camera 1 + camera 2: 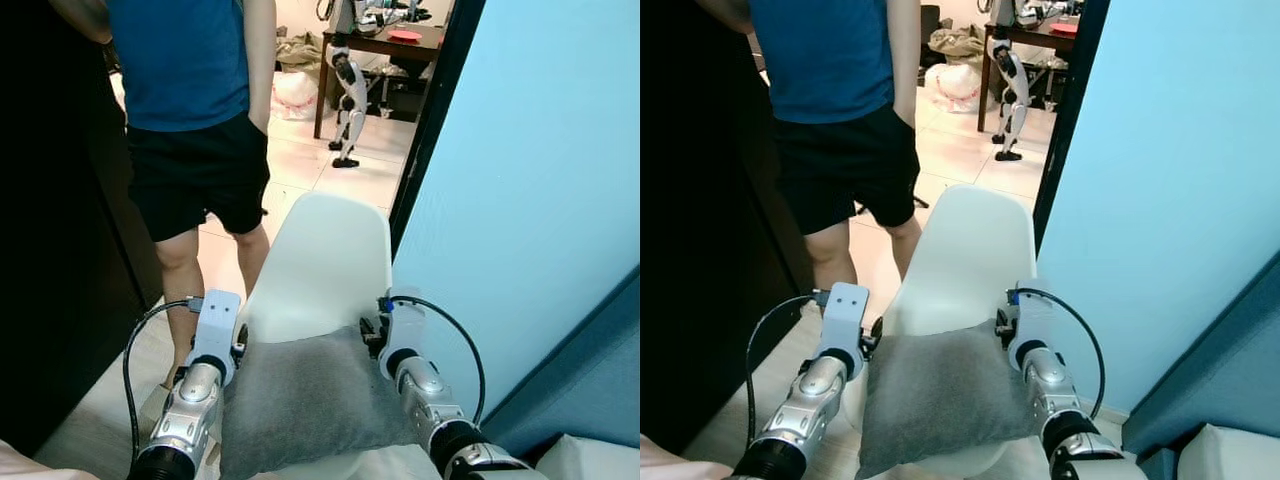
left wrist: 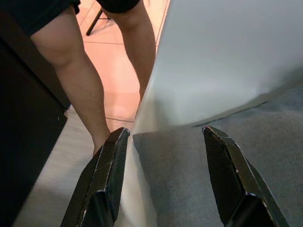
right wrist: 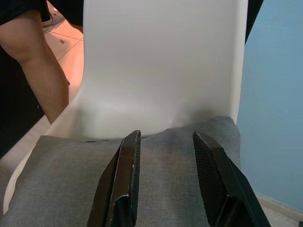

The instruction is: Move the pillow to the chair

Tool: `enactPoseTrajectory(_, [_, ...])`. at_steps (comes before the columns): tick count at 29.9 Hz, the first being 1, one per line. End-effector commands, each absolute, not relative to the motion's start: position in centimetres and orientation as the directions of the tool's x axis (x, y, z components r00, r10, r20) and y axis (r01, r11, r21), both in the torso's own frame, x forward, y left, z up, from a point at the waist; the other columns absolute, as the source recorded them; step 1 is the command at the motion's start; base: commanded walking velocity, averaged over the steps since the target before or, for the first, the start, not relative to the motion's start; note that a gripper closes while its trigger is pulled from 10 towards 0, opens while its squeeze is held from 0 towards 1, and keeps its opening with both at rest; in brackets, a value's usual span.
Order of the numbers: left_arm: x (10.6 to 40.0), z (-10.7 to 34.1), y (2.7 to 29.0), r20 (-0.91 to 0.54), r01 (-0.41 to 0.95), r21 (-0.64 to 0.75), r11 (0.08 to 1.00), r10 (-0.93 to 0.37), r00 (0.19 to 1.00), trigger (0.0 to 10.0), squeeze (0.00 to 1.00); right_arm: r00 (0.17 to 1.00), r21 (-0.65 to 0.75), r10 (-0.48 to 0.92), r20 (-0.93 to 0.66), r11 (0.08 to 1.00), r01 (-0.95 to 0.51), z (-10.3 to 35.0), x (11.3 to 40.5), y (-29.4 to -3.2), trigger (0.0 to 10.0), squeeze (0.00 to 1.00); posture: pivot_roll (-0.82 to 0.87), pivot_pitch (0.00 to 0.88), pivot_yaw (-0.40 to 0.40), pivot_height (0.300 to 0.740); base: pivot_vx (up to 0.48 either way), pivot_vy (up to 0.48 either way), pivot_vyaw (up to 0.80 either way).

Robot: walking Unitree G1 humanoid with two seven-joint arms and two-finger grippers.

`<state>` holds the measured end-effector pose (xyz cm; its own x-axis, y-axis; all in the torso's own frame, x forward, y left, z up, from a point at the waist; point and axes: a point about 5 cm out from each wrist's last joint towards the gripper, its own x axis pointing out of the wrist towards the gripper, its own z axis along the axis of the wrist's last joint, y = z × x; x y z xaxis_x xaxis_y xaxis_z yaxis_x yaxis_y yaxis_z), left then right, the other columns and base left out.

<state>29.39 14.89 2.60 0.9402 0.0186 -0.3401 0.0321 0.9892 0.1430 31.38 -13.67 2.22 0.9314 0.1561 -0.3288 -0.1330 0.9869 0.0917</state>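
The left gripper (image 2: pixel 163 182) reaches forward and down at the left edge of the chair (image 1: pixel 325 262) seat, its silver forearm angled in from the lower left. Its two black fingers (image 2: pixel 110 177) stand apart, straddling the far-left corner of the pillow (image 1: pixel 305 395) — one finger lies outside the pillow's edge over the seat rim, the other above the grey fabric; whether either presses the cloth cannot be told.

The pillow, grey and roughly square, lies flat on the white chair seat, its far edge up against the foot of the backrest and some of the white seat showing past its near edge toward the robot. Its sides are nearly equal, so no long axis stands out; its far corners point toward the two wrists.

The right gripper (image 3: pixel 165 182) comes in from the lower right, the forearm sloping up toward the far-right corner of the pillow. Its fingers (image 3: pixel 125 179) are spread as well, both hovering over the pillow's top near the backrest — contact is unclear.

Behind the chair, to the left, a person (image 1: pixel 195 120) in a blue shirt and dark shorts stands on pale floor tiles (image 1: pixel 300 165). A dark cabinet (image 1: pixel 50 250) lines the left side, a light blue wall (image 1: pixel 530 180) the right. Farther back stand a wooden table (image 1: pixel 385 45) and another robot's legs (image 1: pixel 348 105).
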Motion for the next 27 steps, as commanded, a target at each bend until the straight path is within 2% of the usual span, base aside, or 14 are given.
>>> enactPoseTrajectory(1, [29.0, 1.9, 14.8, -0.361, 0.036, 0.145, 0.989, 0.019, 0.932, 10.0, 0.0, 0.929, 0.089, 0.157, -0.335, 0.987, -0.135, 2.0, 31.2, -13.5, 10.0, 0.0, 0.04, 0.0, -0.061, 0.74, 0.0, 0.0, 0.0])
enactPoseTrajectory(16, [29.2, 2.4, 15.3, -0.35, -0.008, 0.095, 0.995, 0.041, 0.936, 10.0, 0.0, 0.932, 0.09, 0.155, -0.328, 0.987, -0.133, 2.5, 31.7, -13.6, 10.0, 0.0, 0.03, 0.0, -0.084, 0.74, 0.0, 0.0, 0.0])
enactPoseTrajectory(27, [29.8, 3.0, 15.4, -0.338, -0.006, 0.082, 0.997, 0.034, 0.941, 10.0, 0.0, 0.935, 0.08, 0.124, -0.333, 0.991, -0.103, 2.7, 31.9, -14.5, 10.0, 0.0, 0.03, 0.0, -0.092, 0.74, 0.0, 0.0, 0.0])
